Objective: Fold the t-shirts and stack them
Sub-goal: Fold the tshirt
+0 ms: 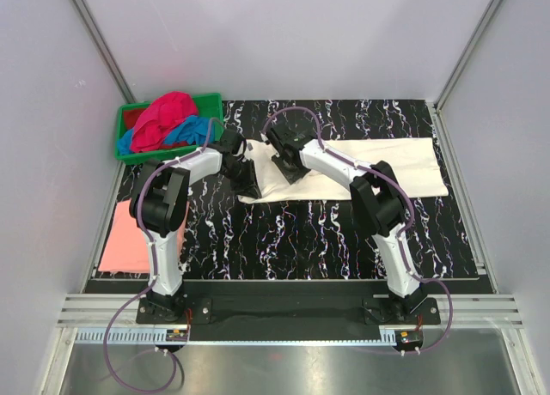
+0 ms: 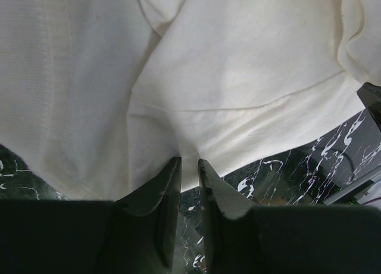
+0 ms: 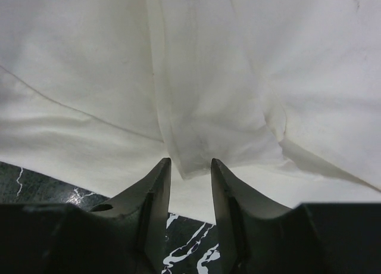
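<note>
The large cream t-shirt (image 1: pixel 387 167) lies as a long band across the back of the black marbled table. My left gripper (image 1: pixel 247 179) is at the band's left end. In the left wrist view its jaws (image 2: pixel 189 161) are pinched almost together on the near edge of the cream cloth (image 2: pixel 238 77), and creases run into the tips. My right gripper (image 1: pixel 285 161) hovers just to the right, over the same shirt. In the right wrist view it (image 3: pixel 190 162) stands open, with a folded corner of cream cloth (image 3: pixel 89 77) lying between the tips, not squeezed.
A green crate (image 1: pixel 211 103) at the back left holds a magenta-red t-shirt (image 1: pixel 163 120) and a blue one (image 1: pixel 185 130). A folded salmon-pink t-shirt (image 1: pixel 129 236) lies flat at the table's left edge. White walls close in the sides and back.
</note>
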